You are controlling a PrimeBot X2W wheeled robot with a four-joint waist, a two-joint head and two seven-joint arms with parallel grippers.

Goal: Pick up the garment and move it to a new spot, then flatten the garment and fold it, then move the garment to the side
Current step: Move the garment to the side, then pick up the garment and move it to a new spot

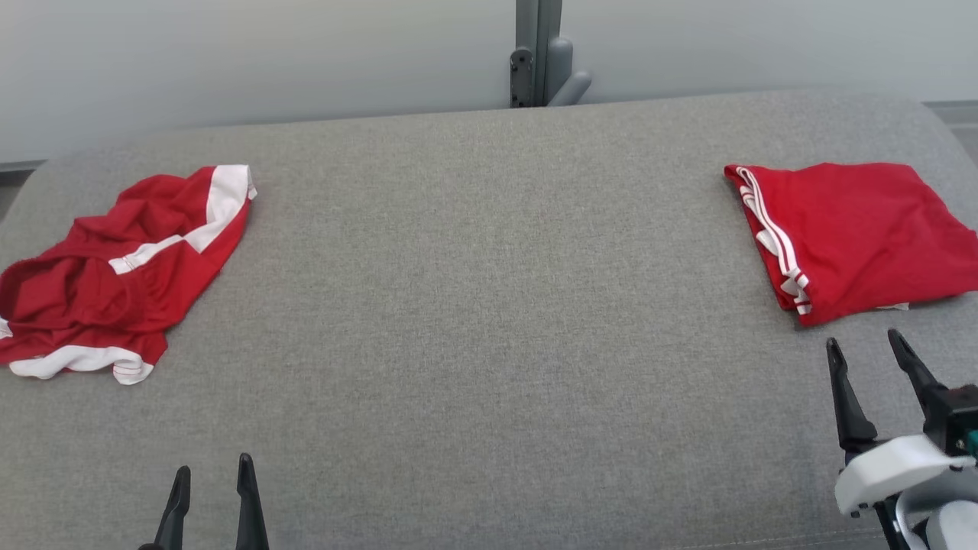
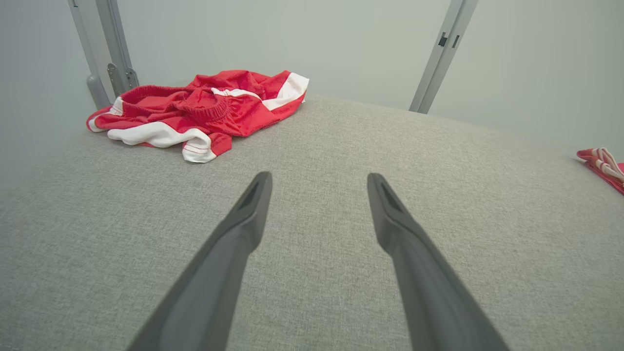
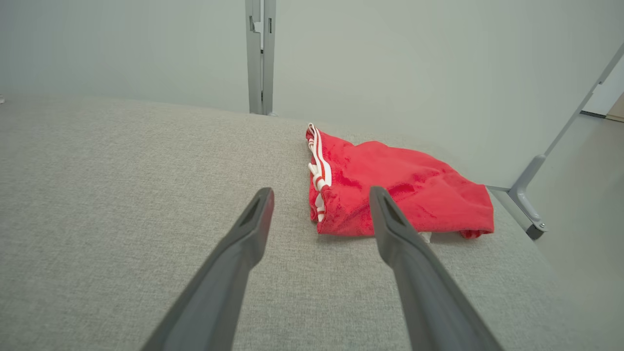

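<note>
Against the left edge of the grey padded worktop lies the crumpled garment — red shorts with white panels, bunched up, the gathered waistband gaping toward the near side and a white-banded leg reaching toward the far edge. The cloth looks thin, light and quite limp, probably a little slick, so it should sag and slide rather than keep any shape. The ribbed waistband is thicker and looks the surest place to pinch, one point for each hand. The left hand hovers at the near edge, fingers spread wide and empty, well apart from the shorts. Toward the right edge rests the folded garment — red, with white stripes along its left fold, lying flat and apparently finished. Just on its near side the right hand hangs wide open, holding nothing.
</note>
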